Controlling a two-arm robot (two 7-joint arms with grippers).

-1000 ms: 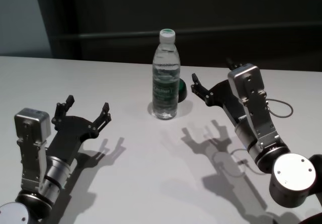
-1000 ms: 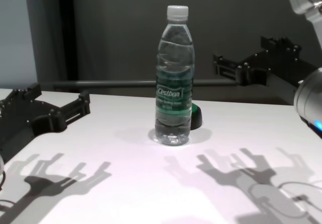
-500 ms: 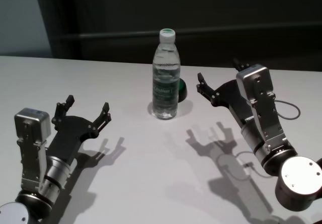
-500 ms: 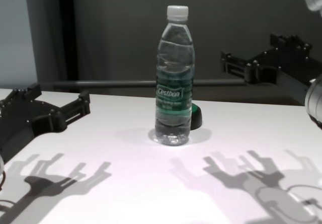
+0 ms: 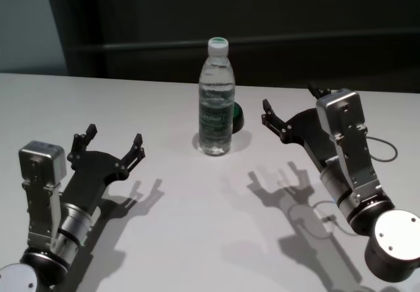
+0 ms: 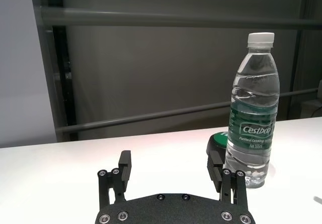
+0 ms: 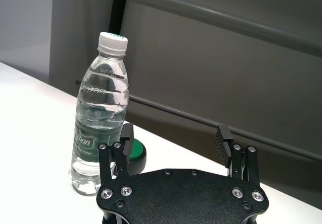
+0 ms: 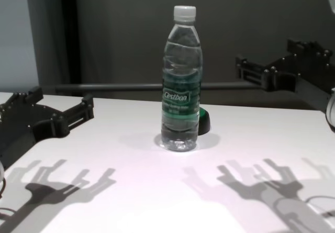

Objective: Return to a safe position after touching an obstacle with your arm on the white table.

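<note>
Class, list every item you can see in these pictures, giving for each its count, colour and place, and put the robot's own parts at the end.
water bottle: one, clear with a white cap and dark green label, upright on the table between the two arms.
round object: one, green top on a black base, on the table just behind the bottle on its right side.
white table: one, white, spanning the whole foreground.
rail: one, dark grey, running level along the dark wall behind the table.
left gripper: one, black, open, empty, above the table's near left part.
right gripper: one, black, open, empty, raised to the right of the bottle, clear of it.
</note>
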